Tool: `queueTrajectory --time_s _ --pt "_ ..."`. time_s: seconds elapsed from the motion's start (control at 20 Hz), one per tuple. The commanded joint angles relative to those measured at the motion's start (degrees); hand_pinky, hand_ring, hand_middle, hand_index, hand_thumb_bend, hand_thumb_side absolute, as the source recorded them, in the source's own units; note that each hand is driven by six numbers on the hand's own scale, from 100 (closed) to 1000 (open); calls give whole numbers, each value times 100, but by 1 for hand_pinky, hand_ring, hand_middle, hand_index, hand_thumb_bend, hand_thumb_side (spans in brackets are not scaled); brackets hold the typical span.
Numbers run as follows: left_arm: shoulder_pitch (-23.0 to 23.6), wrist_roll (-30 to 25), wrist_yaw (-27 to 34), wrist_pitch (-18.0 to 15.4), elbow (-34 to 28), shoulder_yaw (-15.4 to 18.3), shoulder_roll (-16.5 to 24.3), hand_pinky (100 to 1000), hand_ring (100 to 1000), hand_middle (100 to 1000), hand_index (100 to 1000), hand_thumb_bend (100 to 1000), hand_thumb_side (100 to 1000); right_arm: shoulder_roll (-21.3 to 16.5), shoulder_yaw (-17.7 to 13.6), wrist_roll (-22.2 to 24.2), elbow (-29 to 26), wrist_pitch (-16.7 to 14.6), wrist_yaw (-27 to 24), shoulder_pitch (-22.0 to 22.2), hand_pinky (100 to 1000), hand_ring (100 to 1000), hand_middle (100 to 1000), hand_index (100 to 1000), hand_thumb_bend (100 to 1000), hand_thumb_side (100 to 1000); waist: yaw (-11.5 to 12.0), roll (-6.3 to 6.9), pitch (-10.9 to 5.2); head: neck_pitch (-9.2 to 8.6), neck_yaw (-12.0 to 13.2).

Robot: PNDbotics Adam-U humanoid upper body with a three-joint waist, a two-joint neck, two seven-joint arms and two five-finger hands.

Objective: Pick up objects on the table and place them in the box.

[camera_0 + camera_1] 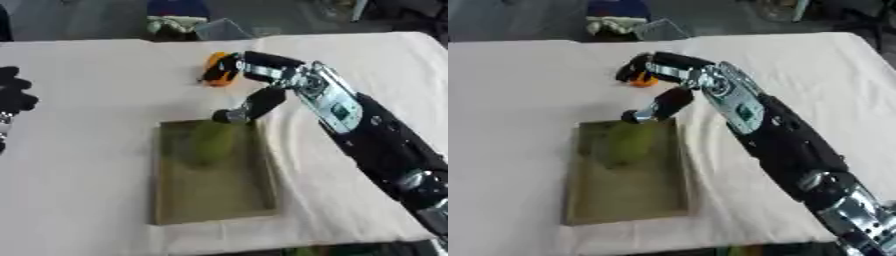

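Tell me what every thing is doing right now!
Box: open, flat on the table, green thing inside.
Green thing: lying in the box's far end.
Orange thing: on the table beyond the box, right hand's open fingers near it.
Right hand: reaching over the table.
Left hand: idle at the left edge.

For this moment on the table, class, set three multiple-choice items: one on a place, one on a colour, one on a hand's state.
1. Where is the blurred green object?
A. Inside the shallow olive rectangular box
B. On the cloth left of the box
C. At the table's far edge

2. What colour is the small round object by the right hand?
A. Blue
B. Orange
C. White

3. How does the left hand stand?
A. Holding the box
B. Inside the box
C. Idle at the left edge

Key: 1 A, it lies within the walls; 2 B, plainly orange; 3 C, away from everything.
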Motion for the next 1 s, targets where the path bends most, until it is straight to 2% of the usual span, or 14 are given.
queueTrajectory --time_s 0.05,0.15,0.25,0.4,0.55,0.7,1.0 --pt "-37 -8 -25 -4 -89 12 109 661 617 633 807 416 710 -146 -173 -67 -367 129 -197 -239 788 839 794 894 450 592 -14 16 -90 -44 12" --pt "-35 -13 -21 -4 -87 6 105 661 617 632 807 415 711 -41 -247 -207 -194 267 -88 -381 787 840 799 904 423 571 -20 18 -98 -40 5" --pt "-38 -24 -14 -5 -85 -4 96 661 617 632 807 415 711 158 -320 -345 322 424 118 -586 790 845 807 913 408 554 -11 24 -109 -43 -11" --pt "-36 -34 -5 -5 -81 -15 87 661 617 632 807 415 711 554 -414 -429 1294 500 714 -945 802 856 827 931 392 533 31 33 -119 -42 -35" --pt "-39 -49 2 -7 -78 -28 72 661 617 632 807 415 711 1013 -648 -638 2246 424 1596 -1222 809 858 836 935 395 523 77 46 -116 -43 -60" --pt "-52 -56 6 -12 -81 -33 64 661 617 632 807 415 710 1425 -993 -1087 3005 415 2579 -1341 816 865 848 941 396 509 112 69 -106 -52 -83" --pt "-70 -62 20 -13 -85 -40 42 660 618 632 807 414 711 1921 -1570 -2217 3794 817 4421 -1382 853 904 919 955 409 484 158 95 -80 -69 -119"
